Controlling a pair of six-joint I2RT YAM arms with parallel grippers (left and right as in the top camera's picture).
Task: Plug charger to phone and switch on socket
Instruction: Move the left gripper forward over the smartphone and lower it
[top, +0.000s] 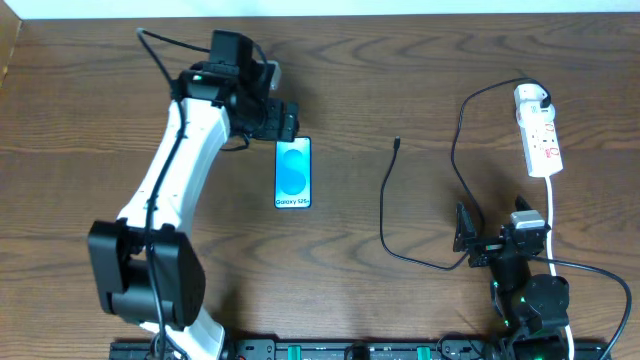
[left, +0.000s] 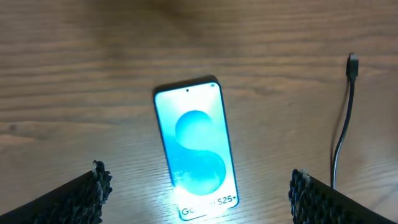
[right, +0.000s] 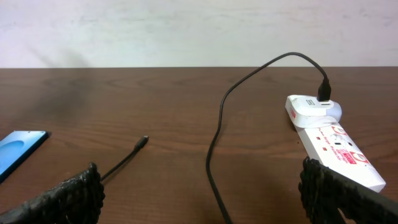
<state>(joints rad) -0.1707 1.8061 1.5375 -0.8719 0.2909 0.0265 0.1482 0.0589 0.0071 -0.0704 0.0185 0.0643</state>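
**Both jaws wide, nothing in hand, cable tip lying loose**

Overhead: my left gripper (top: 284, 122) hangs just beyond the top end of the phone (top: 293, 172), which lies flat with its screen up. The charger (top: 383, 215) loops across the middle of the table (top: 100, 90). Its connector tip (top: 397, 143) rests well apart from the phone, and its white plug (top: 530, 97) is seated in the socket (top: 541, 142) at far right. My right gripper (top: 464, 238) sits near the cable's low bend.

Left wrist: my fingers stand spread either side of the phone, clear of it and empty.

Right wrist: these jaws gape too, empty, looking out over the tip and the socket. I cannot tell how the red switches are set.

Risks, as I judge them:
- The cable is thin and springy, so a pinch far from the tip could let it twist and miss the port.
- The phone, unbraced on smooth wood, may skid when pushed.
- A tug could drag the light socket.

Surface: dark brown wood grain, with glare under my left camera. A pale wall backs the far edge.
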